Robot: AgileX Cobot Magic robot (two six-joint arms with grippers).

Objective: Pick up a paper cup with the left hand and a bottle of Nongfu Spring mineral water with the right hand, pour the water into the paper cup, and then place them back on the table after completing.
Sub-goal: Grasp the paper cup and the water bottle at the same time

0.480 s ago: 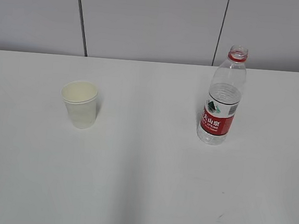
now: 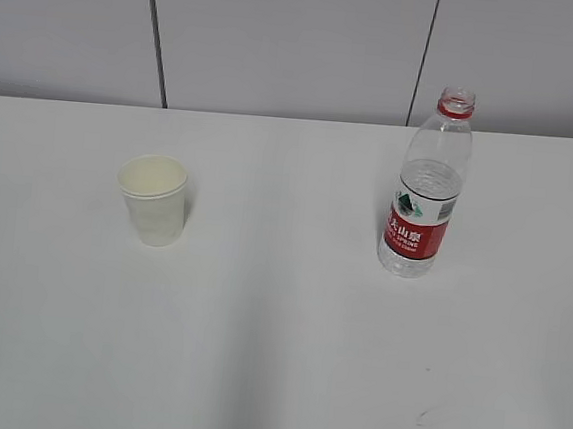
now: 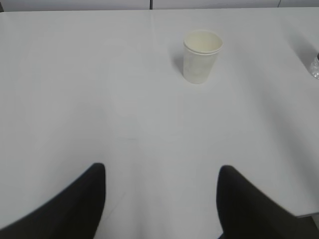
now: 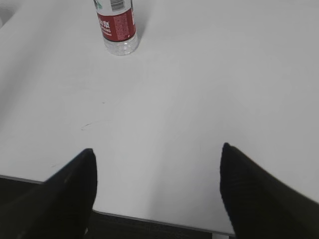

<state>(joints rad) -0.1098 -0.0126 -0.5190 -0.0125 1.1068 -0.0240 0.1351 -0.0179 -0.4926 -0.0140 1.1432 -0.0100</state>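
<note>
Standing untouched well ahead of both spread, empty grippers, left hand [image 3: 160, 199] and right hand [image 4: 157, 191], the paper cup [image 3: 201, 56] and Nongfu Spring bottle [image 4: 116, 27] await pickup, pouring and replacing.

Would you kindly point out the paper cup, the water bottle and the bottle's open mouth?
Paper cup [image 2: 153, 208], exterior view, on its side wall.
Water bottle [image 2: 418, 231], exterior view, on its red label.
Bottle's open mouth [image 2: 457, 101], exterior view, on the red neck ring.
</note>
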